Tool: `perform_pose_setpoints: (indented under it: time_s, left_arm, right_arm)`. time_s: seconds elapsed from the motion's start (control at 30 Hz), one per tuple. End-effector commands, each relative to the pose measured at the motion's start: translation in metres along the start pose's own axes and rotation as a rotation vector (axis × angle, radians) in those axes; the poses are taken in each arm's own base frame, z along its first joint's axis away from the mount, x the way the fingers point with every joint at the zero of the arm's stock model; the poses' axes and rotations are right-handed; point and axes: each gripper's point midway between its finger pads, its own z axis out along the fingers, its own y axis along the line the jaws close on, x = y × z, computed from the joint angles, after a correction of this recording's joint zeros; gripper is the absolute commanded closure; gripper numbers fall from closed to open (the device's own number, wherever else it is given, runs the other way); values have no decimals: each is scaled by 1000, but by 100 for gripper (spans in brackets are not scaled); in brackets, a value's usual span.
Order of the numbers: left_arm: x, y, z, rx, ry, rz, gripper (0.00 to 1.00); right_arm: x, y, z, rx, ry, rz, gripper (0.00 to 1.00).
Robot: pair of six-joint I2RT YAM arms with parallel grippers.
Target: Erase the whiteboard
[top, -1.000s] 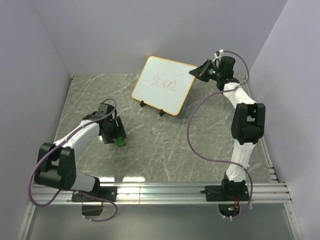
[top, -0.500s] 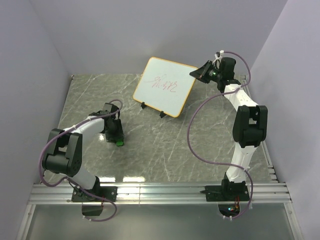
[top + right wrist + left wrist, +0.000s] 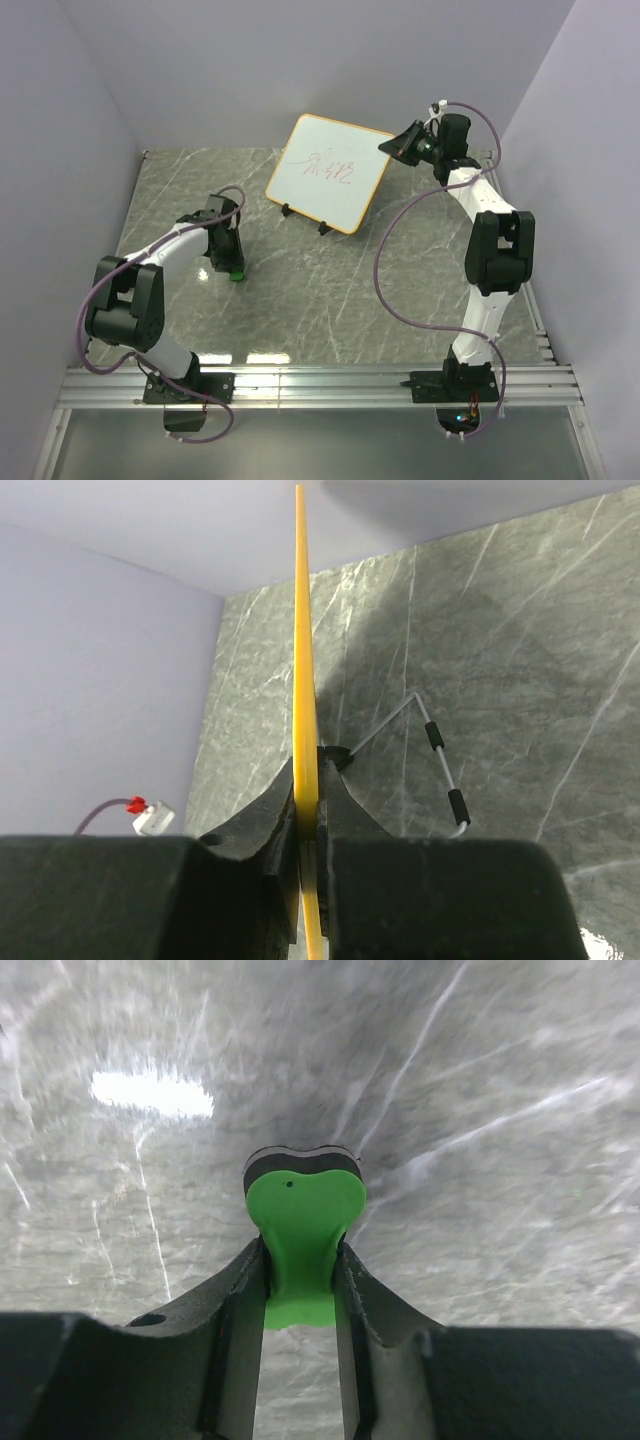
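Note:
The whiteboard point(image 3: 328, 172) stands tilted on its black feet at the back of the table, with red scribbles on its white face. My right gripper point(image 3: 397, 146) is shut on its upper right edge; in the right wrist view the orange rim point(image 3: 304, 670) runs edge-on between the jaws of my right gripper point(image 3: 308, 775). My left gripper point(image 3: 233, 262) is shut on the green eraser point(image 3: 238, 271), low over the table's left half. In the left wrist view the green eraser point(image 3: 300, 1230), with its dark felt at the far end, is pinched by my left gripper point(image 3: 301, 1270).
The grey marble tabletop point(image 3: 330, 290) is walled by lilac panels at the back and sides. A wire stand leg with black sleeves point(image 3: 441, 765) reaches out behind the board. An aluminium rail point(image 3: 320, 382) runs along the near edge, holding both arm bases.
My left gripper has closed on the green eraser and drawn slightly toward the back. The right arm and the whiteboard have stayed put.

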Motion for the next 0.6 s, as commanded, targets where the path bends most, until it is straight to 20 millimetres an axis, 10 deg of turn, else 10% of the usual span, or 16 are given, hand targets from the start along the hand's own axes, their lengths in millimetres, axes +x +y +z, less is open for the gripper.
perform_pose_setpoints:
  time_s: [0.0, 0.33, 0.57]
  left_arm:
    - [-35, -18, -19, 50, -90, 19, 100]
    - [-153, -164, -91, 516, -326, 110, 100]
    - [-150, -274, -92, 692, -297, 257, 100]
  right_arm:
    - [38, -11, 3, 91, 118, 13, 100]
    - [100, 2, -18, 156, 223, -21, 100]
    - [132, -1, -42, 194, 261, -55, 100]
